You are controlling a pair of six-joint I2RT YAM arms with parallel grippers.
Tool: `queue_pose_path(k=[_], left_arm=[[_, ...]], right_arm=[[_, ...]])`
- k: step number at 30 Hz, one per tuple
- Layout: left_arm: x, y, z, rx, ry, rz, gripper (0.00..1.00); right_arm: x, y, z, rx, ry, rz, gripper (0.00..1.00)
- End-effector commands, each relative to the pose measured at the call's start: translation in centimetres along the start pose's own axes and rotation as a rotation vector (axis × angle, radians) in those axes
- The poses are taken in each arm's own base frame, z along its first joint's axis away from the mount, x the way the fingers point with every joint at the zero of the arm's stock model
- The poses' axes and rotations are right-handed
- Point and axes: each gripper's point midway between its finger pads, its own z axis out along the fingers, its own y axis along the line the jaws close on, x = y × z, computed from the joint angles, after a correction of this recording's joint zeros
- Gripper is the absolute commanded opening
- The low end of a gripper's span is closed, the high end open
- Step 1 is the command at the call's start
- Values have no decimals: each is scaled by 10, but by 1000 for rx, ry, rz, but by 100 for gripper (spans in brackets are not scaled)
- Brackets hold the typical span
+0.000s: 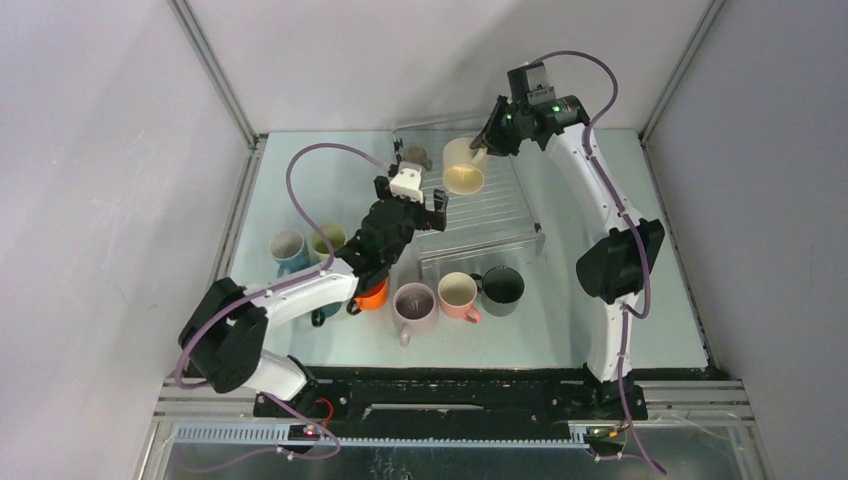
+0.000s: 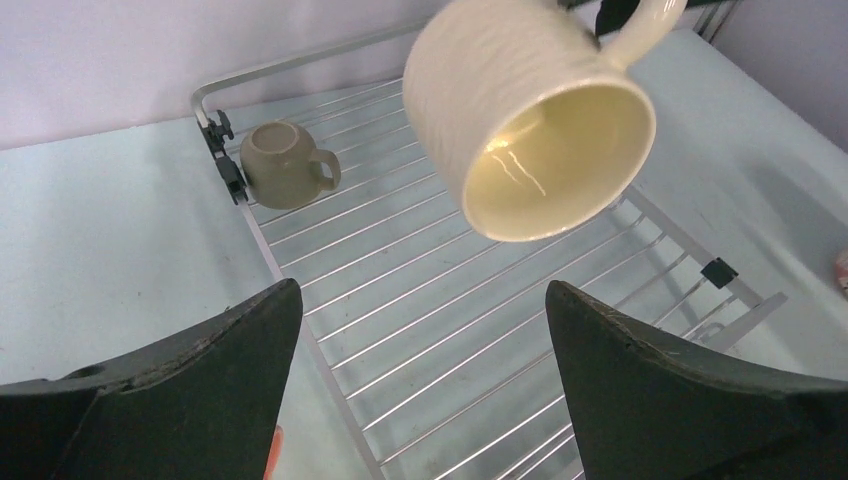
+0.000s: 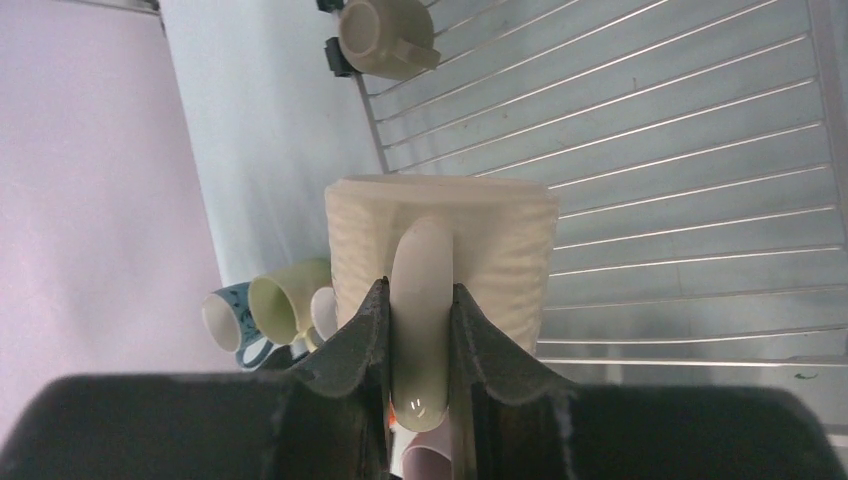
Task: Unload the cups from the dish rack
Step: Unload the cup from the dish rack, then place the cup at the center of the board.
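Cream cup [image 1: 463,165] hangs by its handle from right pincer [image 3: 419,295] above dish rack [image 1: 492,216].

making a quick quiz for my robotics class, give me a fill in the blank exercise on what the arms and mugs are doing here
1. The right gripper is shut on the cream mug, pinching it by its ____.
2. The left gripper holds nothing, and its jaws stand ____.
3. Exactly ____ mug rests on the dish rack: the taupe mug in a far corner.

Missing words: handle; open; one
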Motion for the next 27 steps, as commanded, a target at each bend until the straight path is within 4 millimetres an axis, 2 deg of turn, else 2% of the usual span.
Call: queue_pose_path(k=[1,18,27], left_arm=[[-11,2,3,-20,-92,51,99],[-36,1,28,-79,-181,38,89],[-50,-2,21,-47,-219,25,80]], right_arm=[[-28,61,-72,-210,-128,29,0],[0,77,-89,-289,-91,68,0],[5,77,-87,-305,-88,81,0]])
